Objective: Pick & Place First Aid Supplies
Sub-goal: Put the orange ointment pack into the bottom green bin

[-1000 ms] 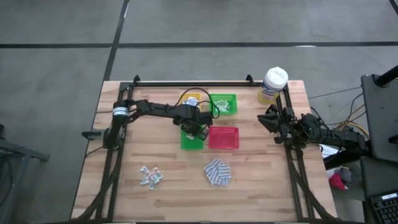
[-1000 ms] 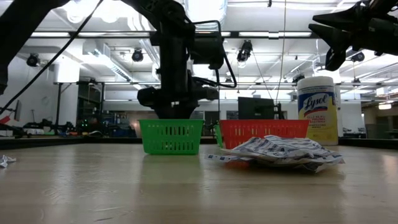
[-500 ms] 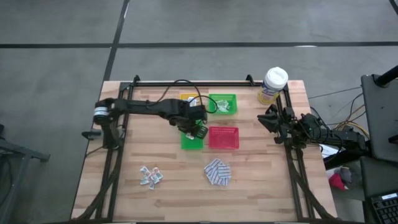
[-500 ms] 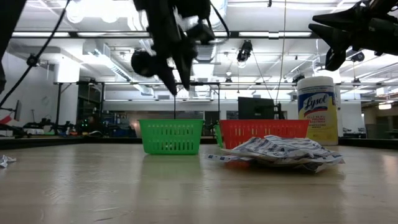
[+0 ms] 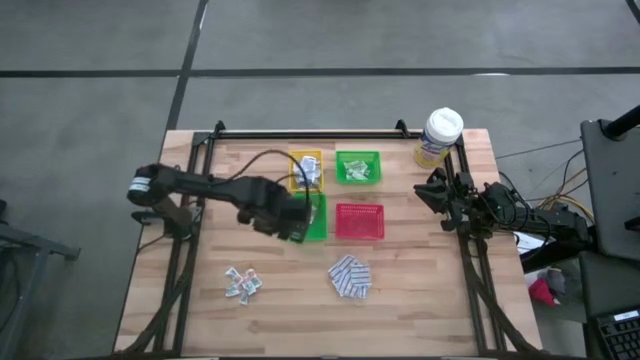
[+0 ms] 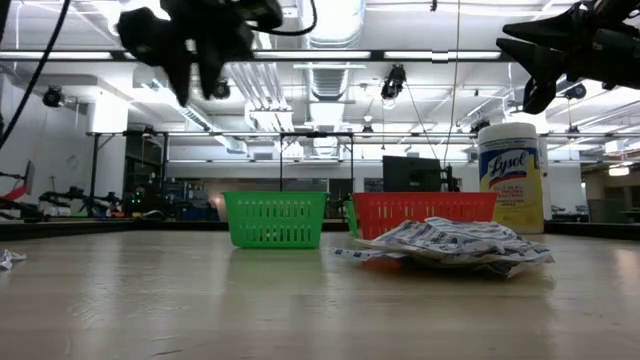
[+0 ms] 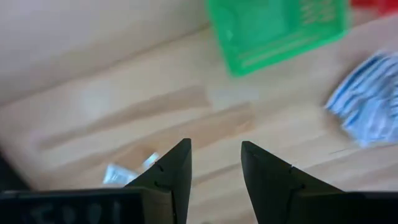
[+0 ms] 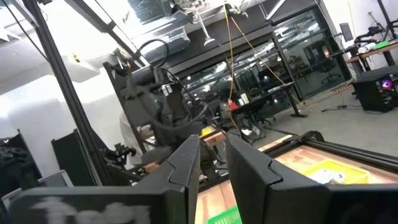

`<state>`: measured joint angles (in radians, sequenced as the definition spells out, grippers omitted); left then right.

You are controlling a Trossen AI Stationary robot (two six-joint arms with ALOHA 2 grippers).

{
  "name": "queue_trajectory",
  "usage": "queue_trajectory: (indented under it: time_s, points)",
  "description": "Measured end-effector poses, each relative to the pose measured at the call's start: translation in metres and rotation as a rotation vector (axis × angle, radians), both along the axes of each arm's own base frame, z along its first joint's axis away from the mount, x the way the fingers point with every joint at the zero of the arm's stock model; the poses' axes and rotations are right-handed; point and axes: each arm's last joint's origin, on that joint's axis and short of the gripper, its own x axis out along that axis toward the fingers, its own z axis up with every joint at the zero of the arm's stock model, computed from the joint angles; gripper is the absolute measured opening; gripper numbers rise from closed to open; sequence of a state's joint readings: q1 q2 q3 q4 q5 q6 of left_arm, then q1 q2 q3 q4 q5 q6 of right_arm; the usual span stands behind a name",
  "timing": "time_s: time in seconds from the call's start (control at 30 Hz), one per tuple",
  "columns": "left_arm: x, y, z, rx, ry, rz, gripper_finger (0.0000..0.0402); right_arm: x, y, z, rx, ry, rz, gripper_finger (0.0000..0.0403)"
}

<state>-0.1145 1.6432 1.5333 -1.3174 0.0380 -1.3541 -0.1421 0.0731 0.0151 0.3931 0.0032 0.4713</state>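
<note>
the left gripper (image 5: 296, 222) hangs above the table (image 5: 200, 300), just beside the near green tray (image 5: 316, 222), its fingers (image 7: 176, 167) apart with nothing between them. the blue-and-white pads (image 5: 350, 277) lie in a heap on the wood in front of the red tray (image 5: 359, 221), and the white-grey sachets (image 5: 241, 283) sit well apart toward the left front corner (a few more packets rest in the yellow tray (image 5: 305, 165) and the far green tray (image 5: 358, 166)). the right gripper (image 5: 432, 193) waits at the table's right edge near the yellow canister (image 5: 439, 136), fingers slightly apart and empty.

Blue-white pads (image 5: 350, 277) heaped; white sachets (image 5: 241, 283) scattered.
</note>
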Motion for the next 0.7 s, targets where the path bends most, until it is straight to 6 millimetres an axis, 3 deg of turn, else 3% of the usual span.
queue_trajectory:
  time_s: [0.23,0.7]
  points:
    - [-0.017,-0.028,-0.010,0.019,0.139,-0.010,0.0133,0.000,0.000,0.000,0.000,0.000,0.000,0.0068]
    - [-0.056,-0.070,-0.083,-0.117,0.399,0.031,0.0133,0.000,0.000,0.000,0.000,0.000,0.000,0.0084]
